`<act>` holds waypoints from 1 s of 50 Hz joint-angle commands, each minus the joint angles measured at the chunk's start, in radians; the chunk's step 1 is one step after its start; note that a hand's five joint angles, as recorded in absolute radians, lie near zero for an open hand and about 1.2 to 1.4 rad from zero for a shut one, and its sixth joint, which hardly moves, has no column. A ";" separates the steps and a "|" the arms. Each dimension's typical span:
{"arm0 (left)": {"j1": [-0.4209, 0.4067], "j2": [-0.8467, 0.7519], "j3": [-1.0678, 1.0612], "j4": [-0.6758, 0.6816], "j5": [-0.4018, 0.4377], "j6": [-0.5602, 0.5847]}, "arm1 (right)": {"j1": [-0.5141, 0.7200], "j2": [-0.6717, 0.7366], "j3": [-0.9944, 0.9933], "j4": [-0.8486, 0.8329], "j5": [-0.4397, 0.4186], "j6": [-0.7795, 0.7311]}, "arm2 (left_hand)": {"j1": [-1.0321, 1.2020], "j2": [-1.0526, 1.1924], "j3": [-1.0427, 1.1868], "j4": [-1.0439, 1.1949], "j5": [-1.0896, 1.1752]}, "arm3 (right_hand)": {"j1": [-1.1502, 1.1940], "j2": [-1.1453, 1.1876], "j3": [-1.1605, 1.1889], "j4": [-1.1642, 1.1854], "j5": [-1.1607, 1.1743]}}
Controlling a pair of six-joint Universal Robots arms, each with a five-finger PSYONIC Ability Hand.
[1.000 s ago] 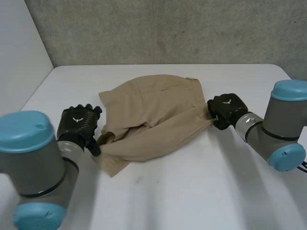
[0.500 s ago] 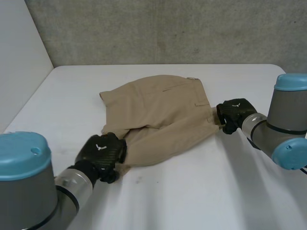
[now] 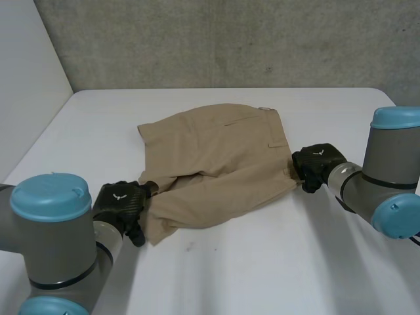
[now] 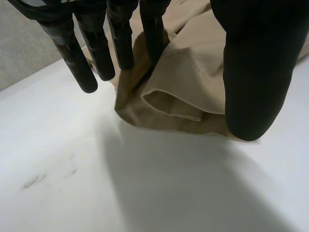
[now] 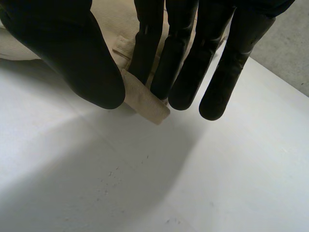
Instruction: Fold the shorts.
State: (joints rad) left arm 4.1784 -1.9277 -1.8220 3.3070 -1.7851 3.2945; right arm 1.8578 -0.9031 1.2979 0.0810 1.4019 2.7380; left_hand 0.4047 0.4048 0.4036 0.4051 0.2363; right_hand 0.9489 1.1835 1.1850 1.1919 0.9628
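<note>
White table (image 3: 262,262), grey concrete wall (image 3: 230,39) behind.

Item: tan shorts (image 3: 216,157), mid-table, lying flat, one leg doubled under at the near-left hem.

Item: left hand (image 3: 121,202), at that hem corner. Its fingers (image 4: 120,38) are straight and spread, thumb well apart; the layered hem (image 4: 178,96) lies between them, not gripped.

Item: right hand (image 3: 315,161), at the waistband's end, thumb and fingers (image 5: 149,48) pinching a corner tab (image 5: 145,104).

Risks, as I judge them:
- The left hand may close on one layer only and peel the fold apart.
- The small tab may slip from the pinch.
- Uneven pulls would skew or drag the cloth.

Surroundings: nothing else on the tabletop; only the rumpled hem itself hinders a clean grasp.
</note>
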 commanded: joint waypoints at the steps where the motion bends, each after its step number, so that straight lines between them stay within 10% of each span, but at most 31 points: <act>1: -0.007 -0.056 0.039 -0.007 0.003 -0.001 | 0.001 0.003 0.003 0.000 0.000 -0.006 | 0.146 0.146 0.147 0.146 0.140 | 0.447 0.213 0.211 0.204 0.259; 20: -0.029 -0.092 0.090 -0.012 0.012 -0.128 | 0.004 0.012 0.011 -0.007 0.000 -0.006 | 0.264 0.264 0.265 0.263 0.258 | 0.447 0.213 0.211 0.204 0.259; 26: -0.023 -0.162 0.142 -0.014 0.010 -0.130 | 0.017 0.015 0.008 -0.003 -0.001 -0.020 | 0.990 0.990 0.992 0.990 0.984 | 0.447 0.213 0.211 0.204 0.259; 33: -0.024 -0.079 0.127 -0.069 0.010 -0.108 | 0.015 -0.068 0.020 0.051 0.003 -0.151 | 0.992 0.991 0.993 0.991 0.985 | 0.447 0.213 0.211 0.204 0.259; 50: -0.086 0.345 -0.046 -0.441 0.069 0.257 | 0.003 -0.350 0.237 0.499 -0.007 -0.587 | 0.992 0.991 0.993 0.991 0.985 | 0.447 0.213 0.211 0.204 0.259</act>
State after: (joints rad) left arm 4.1220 -1.6808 -1.7984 2.9687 -1.7216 3.4213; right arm 1.8631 -1.1455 1.4135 0.4096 1.3989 2.3391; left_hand 1.1579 1.1932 1.1862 1.1932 0.9708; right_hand 0.9489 1.1835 1.1850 1.1924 0.9628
